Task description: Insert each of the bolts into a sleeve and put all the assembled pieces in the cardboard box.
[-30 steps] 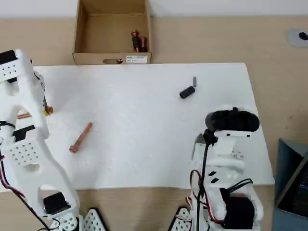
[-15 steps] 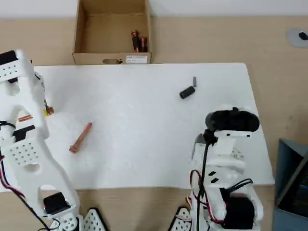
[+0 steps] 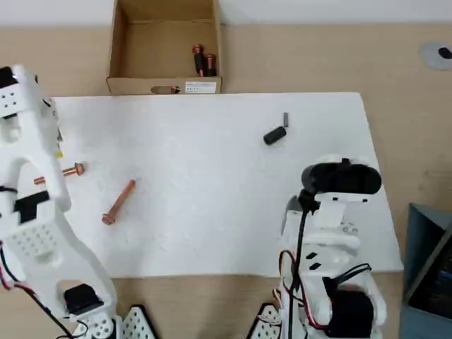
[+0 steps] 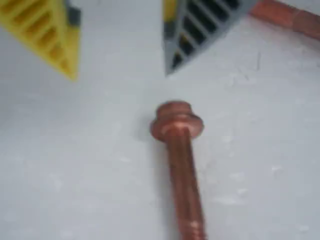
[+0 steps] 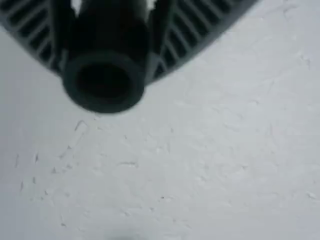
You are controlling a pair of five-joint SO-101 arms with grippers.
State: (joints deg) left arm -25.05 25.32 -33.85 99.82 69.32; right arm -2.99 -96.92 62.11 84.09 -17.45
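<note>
Left gripper (image 4: 120, 70) hangs over the white foam mat (image 3: 212, 212), fingers (image 4: 45, 35) spread wide, nothing pinched. A copper bolt (image 4: 181, 165) lies flat just short of the gap, near the mat's left edge, with its flanged head toward the middle of the mat.

It looks like solid metal to me: stiff, smooth and round, so it could roll away or squirt out if nipped by the head. I'd take it across the plain shank, about mid-length.

Right gripper (image 5: 107, 60) is clenched on a black sleeve (image 5: 105, 85), bore facing out, ready to receive. A second bolt (image 3: 118, 202) lies near the first, and a loose sleeve (image 3: 275, 135) sits well apart on the right. Two assembled pieces (image 3: 203, 61) are in the cardboard box (image 3: 116, 56).
</note>
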